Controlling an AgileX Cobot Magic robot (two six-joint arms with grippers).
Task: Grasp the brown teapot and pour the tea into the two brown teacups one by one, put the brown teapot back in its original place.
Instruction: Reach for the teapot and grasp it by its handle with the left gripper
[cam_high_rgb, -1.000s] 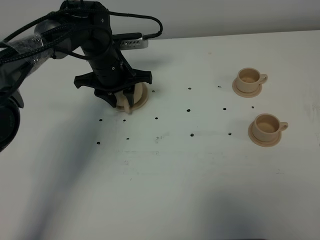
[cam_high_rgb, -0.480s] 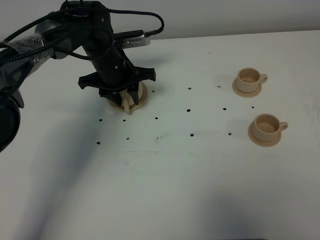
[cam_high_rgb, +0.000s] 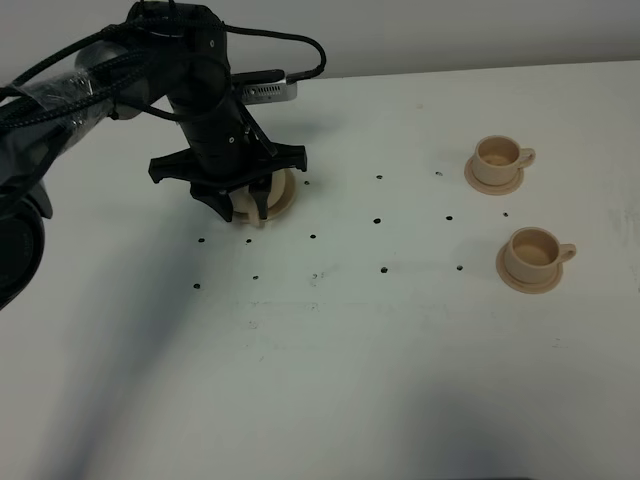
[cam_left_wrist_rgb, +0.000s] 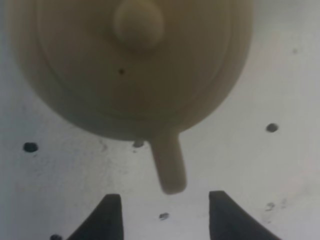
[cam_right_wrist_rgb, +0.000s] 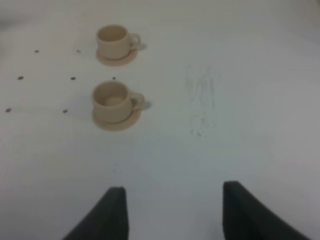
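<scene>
Broadly, a white tabletop (cam_high_rgb: 400, 350) speckled with small dark dots (cam_high_rgb: 383, 270) carries everything. A black cable-wrapped left arm (cam_high_rgb: 200, 90) reaches down over the round, squat, pale tan ceramic teapot (cam_high_rgb: 282, 190), hiding most of it from the high camera. In the left wrist view the teapot (cam_left_wrist_rgb: 135, 75) sits upright with its knobbed lid (cam_left_wrist_rgb: 138, 22) on. A narrow tan bar (cam_left_wrist_rgb: 169, 167) juts from the body; whether it is handle or spout I cannot tell. The left pincer (cam_left_wrist_rgb: 165, 210) stands wide, its two dark fingers on either side of that bar's tip and clear of it, holding nothing. Well apart from the teapot, on the right arm's side, stand two small tan ceramic teacups (cam_high_rgb: 497, 155) (cam_high_rgb: 533, 248), each upright on its own round tan saucer. Farther still from the teapot, the right pincer (cam_right_wrist_rgb: 172, 210) hangs wide and empty-handed over bare tabletop.
</scene>
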